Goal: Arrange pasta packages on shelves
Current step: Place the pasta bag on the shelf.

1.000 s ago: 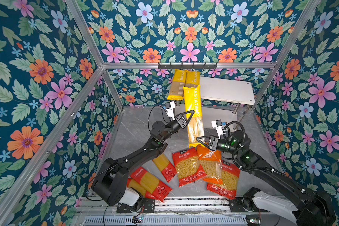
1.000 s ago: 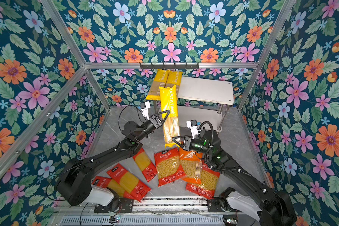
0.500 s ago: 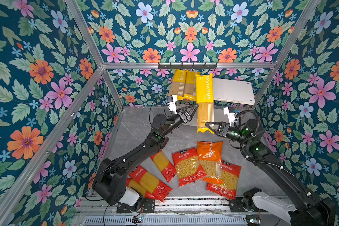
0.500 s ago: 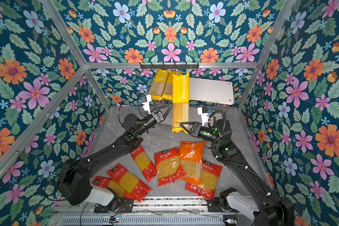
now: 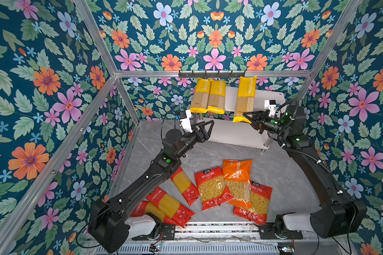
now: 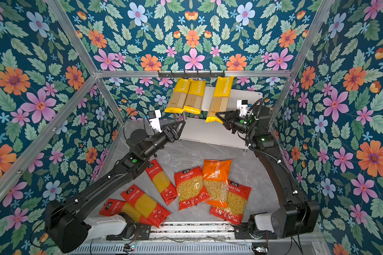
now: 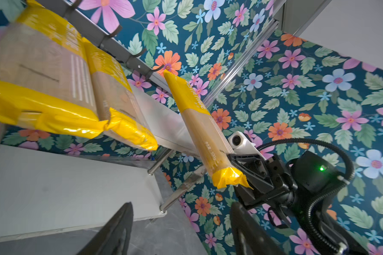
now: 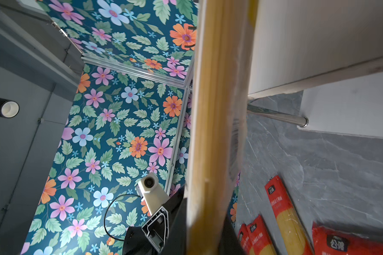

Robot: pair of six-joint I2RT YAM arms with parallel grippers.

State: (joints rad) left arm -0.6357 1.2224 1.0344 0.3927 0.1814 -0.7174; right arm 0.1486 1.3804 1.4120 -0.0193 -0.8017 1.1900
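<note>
The shelves stand at the back, a white top board [image 5: 272,99] over a lower board [image 5: 234,132]. Two yellow spaghetti packs [image 5: 208,96] lie side by side on the top board's left end. A third yellow pack [image 5: 244,97] [image 7: 199,123] slants over the top board, its lower end past the front edge. My right gripper [image 5: 247,117] [image 8: 206,212] is shut on that lower end. My left gripper [image 5: 206,127] [image 7: 181,207] hangs open and empty by the lower board's left front. Three red spaghetti packs [image 5: 170,203], two red short-pasta bags [image 5: 212,187] and an orange bag [image 5: 237,174] lie on the floor.
A black hook rail [image 5: 211,74] runs along the back wall just above the shelves. Chrome posts [image 5: 266,144] carry the boards. Floral walls and aluminium frame bars [image 5: 318,57] close in on both sides. Grey marble floor [image 5: 285,172] shows between the shelves and the bags.
My left gripper has opened, let go of the yellow pack and drawn back to the left. My right gripper has carried the pack up and to the right, over the top board.
</note>
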